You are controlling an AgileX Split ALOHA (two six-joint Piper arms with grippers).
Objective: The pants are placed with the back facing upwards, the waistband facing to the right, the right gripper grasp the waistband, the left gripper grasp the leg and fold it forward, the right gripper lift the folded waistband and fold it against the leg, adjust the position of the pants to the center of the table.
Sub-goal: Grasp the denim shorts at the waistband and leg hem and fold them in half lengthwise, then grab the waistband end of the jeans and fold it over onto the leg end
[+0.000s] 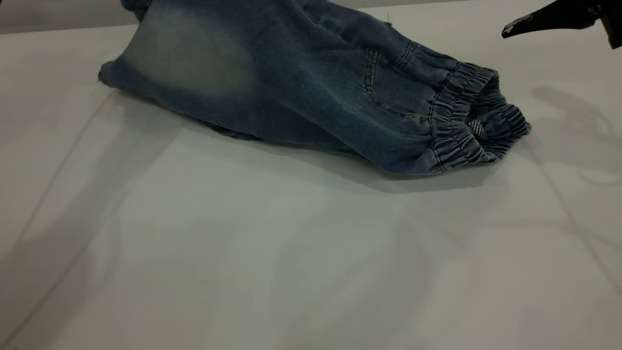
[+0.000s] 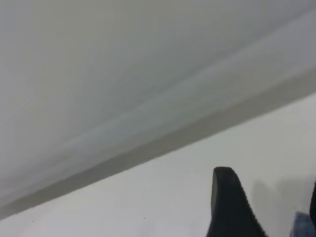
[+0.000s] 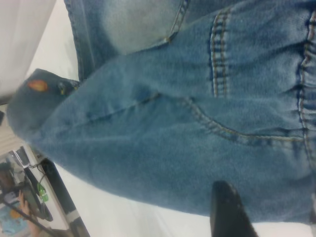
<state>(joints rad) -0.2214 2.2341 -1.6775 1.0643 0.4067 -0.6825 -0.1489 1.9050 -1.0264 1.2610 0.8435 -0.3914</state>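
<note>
The pants (image 1: 301, 82) are still being folded on the table (image 1: 291, 262), the leg end raised off it, plain pale-patched side up, with a back pocket (image 1: 388, 87) showing. The ruched waistband (image 1: 466, 116) points right. My right gripper (image 1: 515, 29) hovers open above and right of the waistband, apart from it. In its wrist view one black finger (image 3: 224, 212) hangs over the denim (image 3: 197, 123) near the pocket seam. A corner of the leg (image 3: 37, 98) with an orange print peeks out. My left gripper (image 2: 269, 197) is open, with a scrap of denim (image 2: 301, 224) at the corner of its wrist view; it is outside the exterior view.
The table's far edge (image 2: 163, 148) and a pale wall show in the left wrist view. Beyond the table's edge in the right wrist view stand dark equipment and cables (image 3: 29, 197). Bare table surface stretches in front of the pants.
</note>
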